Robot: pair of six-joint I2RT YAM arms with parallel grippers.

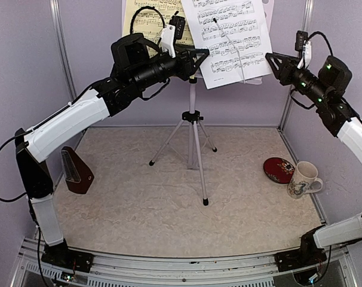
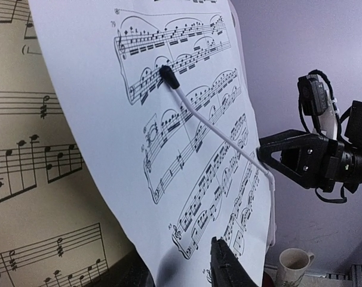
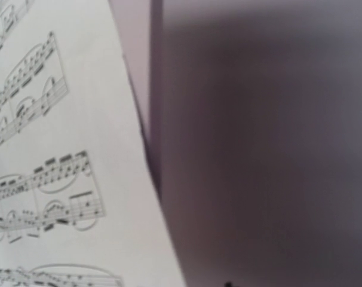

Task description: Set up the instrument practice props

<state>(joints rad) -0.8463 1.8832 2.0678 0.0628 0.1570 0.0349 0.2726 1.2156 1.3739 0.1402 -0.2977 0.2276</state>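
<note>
Left fingers [image 1: 198,58] and right fingers [image 1: 275,61] are up high, one pair on each side of the white sheet [image 1: 229,36].

The left pair is open; I cannot tell if the right pair is open or closed. Left fingers are at its left edge; right fingers are just beside its right edge. It sits crooked on the music stand [image 1: 193,128], with a thin wire arm [image 2: 217,128] across it. The yellow sheet [image 1: 142,21] is just behind the left fingers. Far below them the metronome [image 1: 78,173] stands on the tabletop [image 1: 139,203]. A red dish [image 1: 279,170] and a mug [image 1: 303,179] sit below the right fingers.

white sheet [image 1: 229,36]: matt paper | mug [image 1: 301,178]: glossy ceramic | table [image 1: 139,197]: rough, matt
</note>
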